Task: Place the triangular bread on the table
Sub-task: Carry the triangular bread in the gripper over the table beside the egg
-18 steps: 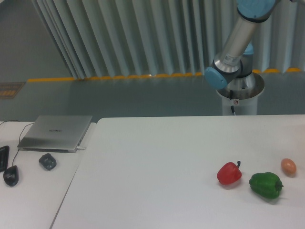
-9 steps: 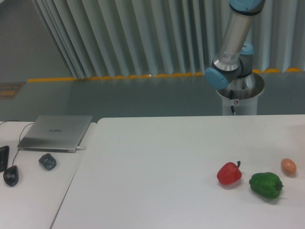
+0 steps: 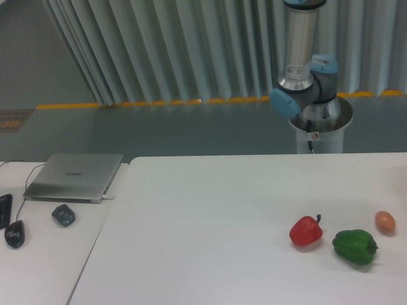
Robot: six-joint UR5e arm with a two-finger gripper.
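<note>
laptop point(image 3: 75, 176) lid logo, too blurred to read

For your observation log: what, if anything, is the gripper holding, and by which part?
Cannot be told: the arm runs out of frame at the top, so the gripper is out of view. No triangular bread shows.

The table point(image 3: 210, 216) is a large, plain white, flat-topped surface that fills the lower and right part of the view. Its far edge runs level across the middle of the picture, and its far left corner is rounded where the left edge slants down toward the bottom of the frame. Its top is smooth and matte, evenly lit, with soft shadows near the right side. It stands just beside a narrower white surface on the left, a thin seam between the two. The near and right edges run out of view. The triangular bread does not show anywhere in this view.
</note>
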